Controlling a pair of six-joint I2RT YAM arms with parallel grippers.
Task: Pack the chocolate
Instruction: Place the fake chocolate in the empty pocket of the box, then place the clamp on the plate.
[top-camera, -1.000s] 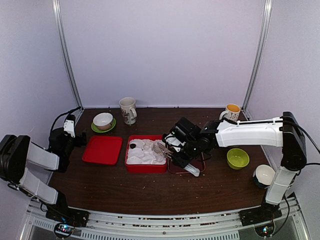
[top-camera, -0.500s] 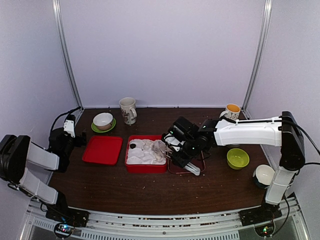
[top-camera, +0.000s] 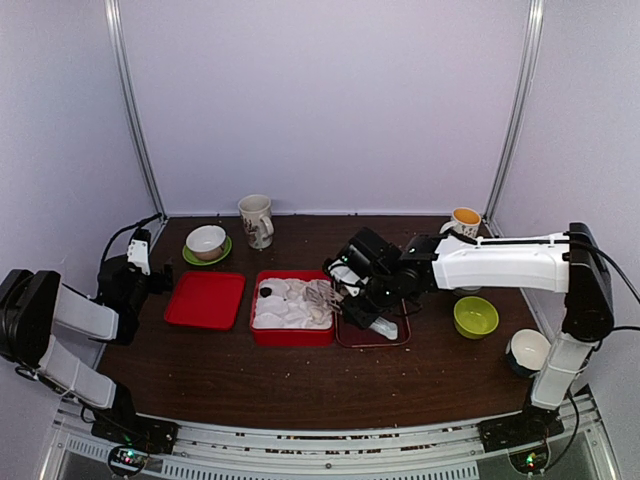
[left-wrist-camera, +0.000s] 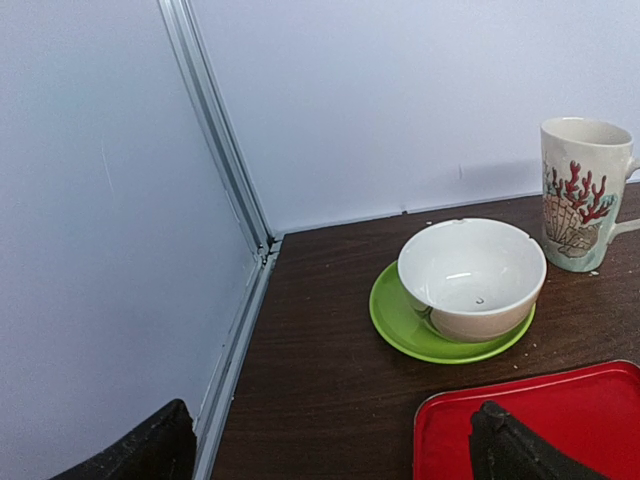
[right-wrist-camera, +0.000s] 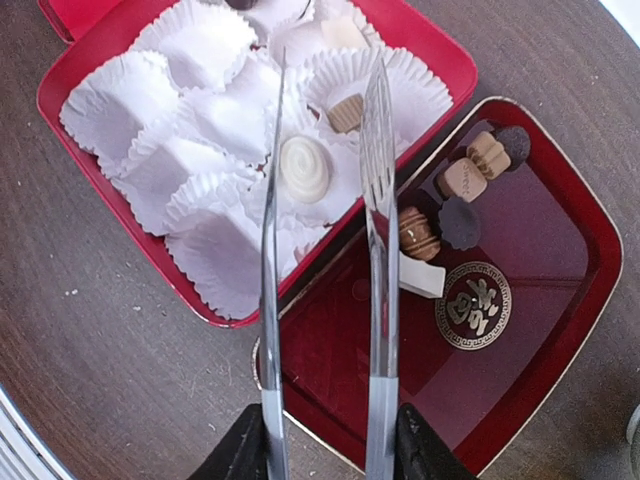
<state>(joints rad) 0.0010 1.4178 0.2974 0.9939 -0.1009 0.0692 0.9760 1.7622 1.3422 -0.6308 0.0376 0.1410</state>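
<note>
Right wrist view: the right jaws clamp the tongs (right-wrist-camera: 378, 200), whose tips hang over the box (right-wrist-camera: 140, 215). Loose chocolates (right-wrist-camera: 460, 222) lie on the tray (right-wrist-camera: 560, 330) just right of the box, nearest this arm. Left jaws gape, well left of the box.

the right fingers (right-wrist-camera: 235, 455) grip metal tongs (right-wrist-camera: 378, 200), blades apart over a cream-white swirl chocolate (right-wrist-camera: 305, 168) in the red box (right-wrist-camera: 447, 62); seven pieces (right-wrist-camera: 463, 178) lie in the red tray (right-wrist-camera: 540, 300) on the bench (right-wrist-camera: 100, 350).
</note>
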